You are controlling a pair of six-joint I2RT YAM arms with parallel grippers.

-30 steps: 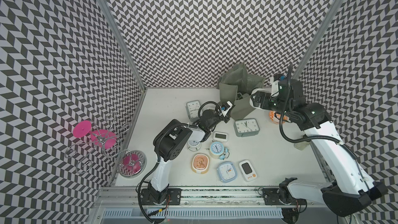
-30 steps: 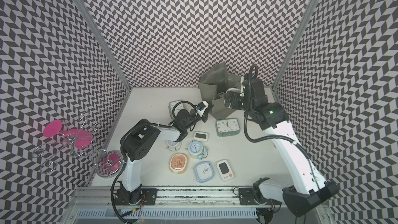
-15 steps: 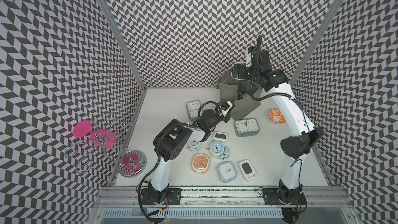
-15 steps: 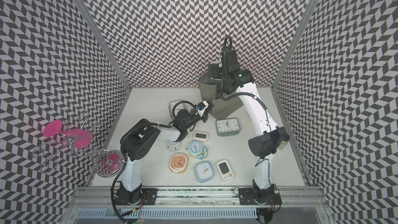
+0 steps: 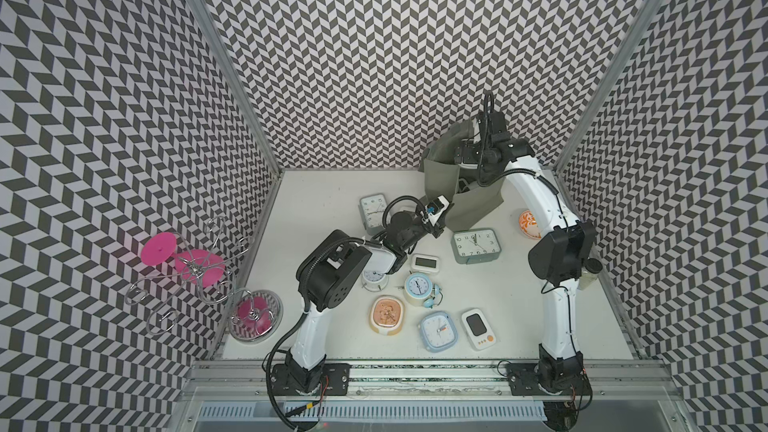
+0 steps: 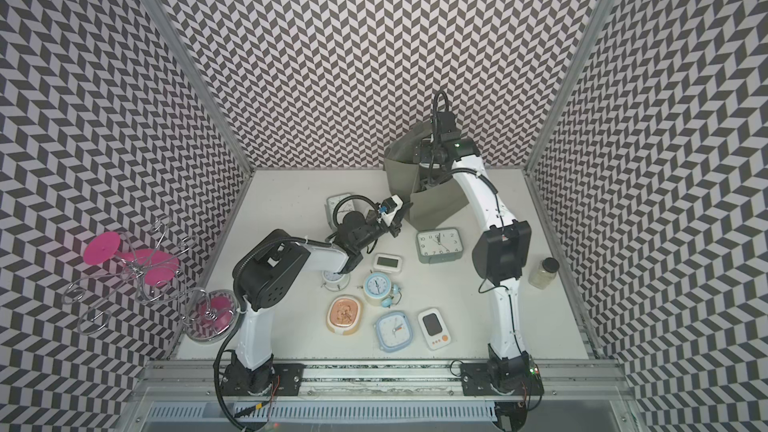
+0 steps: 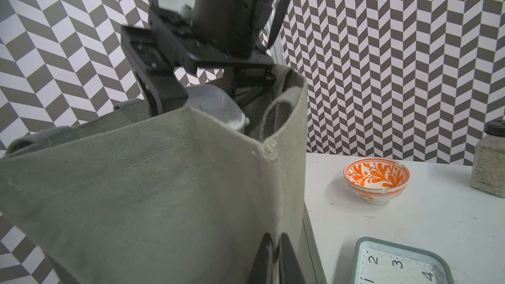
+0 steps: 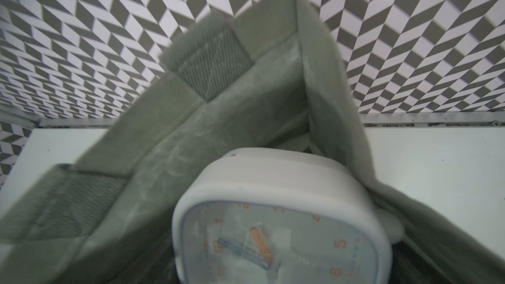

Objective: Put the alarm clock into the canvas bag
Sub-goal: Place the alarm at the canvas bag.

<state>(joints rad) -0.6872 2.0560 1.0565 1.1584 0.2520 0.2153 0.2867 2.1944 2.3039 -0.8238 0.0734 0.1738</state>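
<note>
Pretty much at the finish line here. Had the white alarm clock (image 8: 278, 228) clamped across the wide-spread right jaws, dipped partway below the rim of the canvas bag (image 7: 164, 187), face toward the wrist camera. Not let go yet though. Saw the left jaws closed together, up against the bag's front corner, well above the table (image 5: 324, 201); no telling about any pinched fabric. Left to do, at a guess: lowering a bit, releasing, pulling back out.
</note>
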